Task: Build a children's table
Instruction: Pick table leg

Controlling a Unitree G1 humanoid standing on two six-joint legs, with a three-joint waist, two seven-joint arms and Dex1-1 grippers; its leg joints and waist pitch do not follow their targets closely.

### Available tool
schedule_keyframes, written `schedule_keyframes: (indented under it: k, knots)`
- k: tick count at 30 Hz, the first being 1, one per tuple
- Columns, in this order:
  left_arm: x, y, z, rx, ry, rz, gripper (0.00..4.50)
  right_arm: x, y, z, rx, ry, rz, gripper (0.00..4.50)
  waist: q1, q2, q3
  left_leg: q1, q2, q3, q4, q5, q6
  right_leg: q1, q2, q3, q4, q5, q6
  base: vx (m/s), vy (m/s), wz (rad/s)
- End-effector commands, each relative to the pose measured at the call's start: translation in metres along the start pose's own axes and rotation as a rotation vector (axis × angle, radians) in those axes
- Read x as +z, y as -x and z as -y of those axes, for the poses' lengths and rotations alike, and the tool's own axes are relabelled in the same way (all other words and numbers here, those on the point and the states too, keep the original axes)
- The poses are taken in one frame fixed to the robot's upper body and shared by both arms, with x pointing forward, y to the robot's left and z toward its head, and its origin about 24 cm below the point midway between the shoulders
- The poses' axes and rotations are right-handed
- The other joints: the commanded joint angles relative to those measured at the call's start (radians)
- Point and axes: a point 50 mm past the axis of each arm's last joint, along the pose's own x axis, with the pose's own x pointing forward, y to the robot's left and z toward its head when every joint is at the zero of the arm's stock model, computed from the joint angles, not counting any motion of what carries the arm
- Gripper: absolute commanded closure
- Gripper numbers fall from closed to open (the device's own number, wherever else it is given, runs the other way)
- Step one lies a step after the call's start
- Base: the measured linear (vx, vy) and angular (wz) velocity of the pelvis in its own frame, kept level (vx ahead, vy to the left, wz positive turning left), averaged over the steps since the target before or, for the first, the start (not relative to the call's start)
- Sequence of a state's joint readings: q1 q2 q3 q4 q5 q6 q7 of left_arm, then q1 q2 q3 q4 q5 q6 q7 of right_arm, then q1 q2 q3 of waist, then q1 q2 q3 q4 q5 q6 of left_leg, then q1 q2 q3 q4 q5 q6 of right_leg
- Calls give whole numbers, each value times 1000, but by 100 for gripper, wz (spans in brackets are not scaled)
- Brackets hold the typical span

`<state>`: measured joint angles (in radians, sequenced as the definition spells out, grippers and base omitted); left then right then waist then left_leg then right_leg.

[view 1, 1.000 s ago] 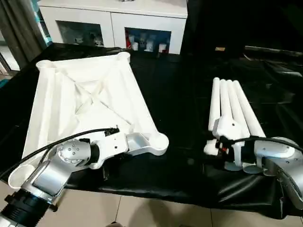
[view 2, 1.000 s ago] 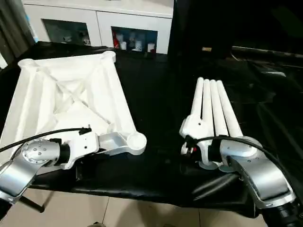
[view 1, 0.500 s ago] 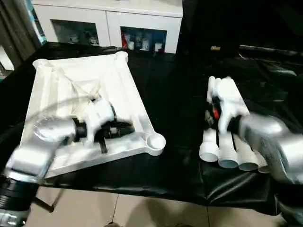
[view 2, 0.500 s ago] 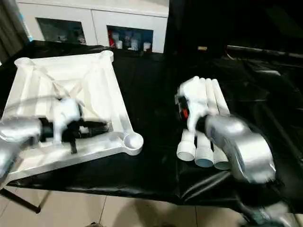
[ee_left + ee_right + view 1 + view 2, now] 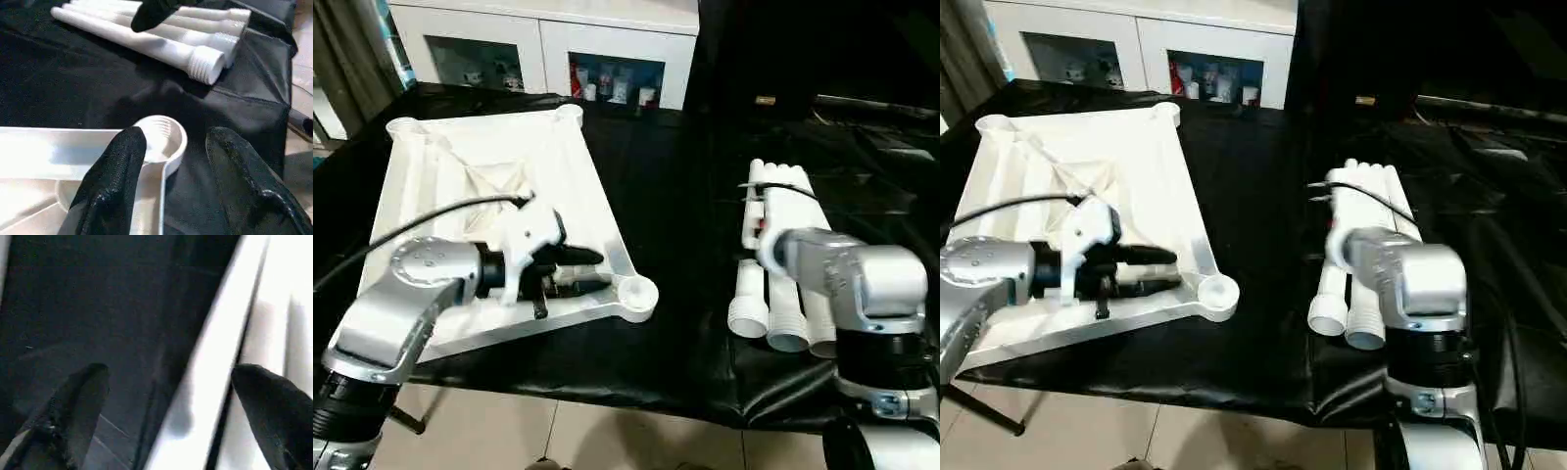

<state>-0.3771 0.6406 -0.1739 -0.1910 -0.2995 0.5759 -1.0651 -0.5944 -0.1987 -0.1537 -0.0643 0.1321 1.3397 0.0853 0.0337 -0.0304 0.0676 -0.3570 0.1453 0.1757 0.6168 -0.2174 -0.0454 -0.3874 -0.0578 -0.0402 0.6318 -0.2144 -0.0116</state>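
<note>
Tabletop [image 5: 480, 186] lies ribbed side up on the black-covered table [image 5: 675, 196], on the robot's left; round sockets show at its corners, nearest one [image 5: 637, 291] at the front corner toward the middle; four legs [image 5: 783, 245] lie side by side on the right, well apart from the tabletop, open wide ends toward the robot, one threaded end [image 5: 208, 66] clear in the left wrist view. Left gripper [image 5: 592, 271] hovers level over the tabletop's near edge, pointing at that front socket; fingers [image 5: 115, 171] parted, nothing between them, socket visible in the gap. Right gripper [image 5: 166, 396] hangs above the legs, pointing down; fingers [image 5: 80, 396] spread wide, holding nothing, one leg [image 5: 215, 367] running between them; contact with it cannot be told. White cabinet [image 5: 548, 44] with glass doors stands behind the table.
</note>
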Motion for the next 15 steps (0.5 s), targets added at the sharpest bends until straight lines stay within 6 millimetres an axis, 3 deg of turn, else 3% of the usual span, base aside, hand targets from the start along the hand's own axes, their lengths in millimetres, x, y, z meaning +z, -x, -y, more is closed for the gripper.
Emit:
schedule_keyframes:
  k: [1, 7, 11, 15]
  knots:
    - [2, -2, 1, -20, -9, -18, 182, -1, 0, 5, -46, -29, -33, 0, 0, 7, -63, 11, 71, -23, -84, -39, -55, 45, -83, 61, -62, -65, -211, 0, 0, 0]
    - [5, -9, 3, -55, -15, -20, 133, -10, -7, 7, -18, -102, -110, 0, -1, 8, -65, 13, 71, -22, -83, -31, -58, 45, -83, 61, -59, -45, -217, 0, 0, 0]
    - [4, -10, 2, -48, -19, -24, 101, -11, -11, 6, 18, -145, -128, 0, -1, 5, -68, 11, 71, -21, -80, 1, -44, 50, -83, 60, -54, 7, -231, 0, 0, 0]
    - [3, -9, 3, -51, -23, -35, 68, -11, -14, 2, 39, -144, -145, 0, 0, 3, -67, 12, 72, -21, -80, -2, -36, 49, -85, 59, -55, -16, -232, 0, 0, 0]
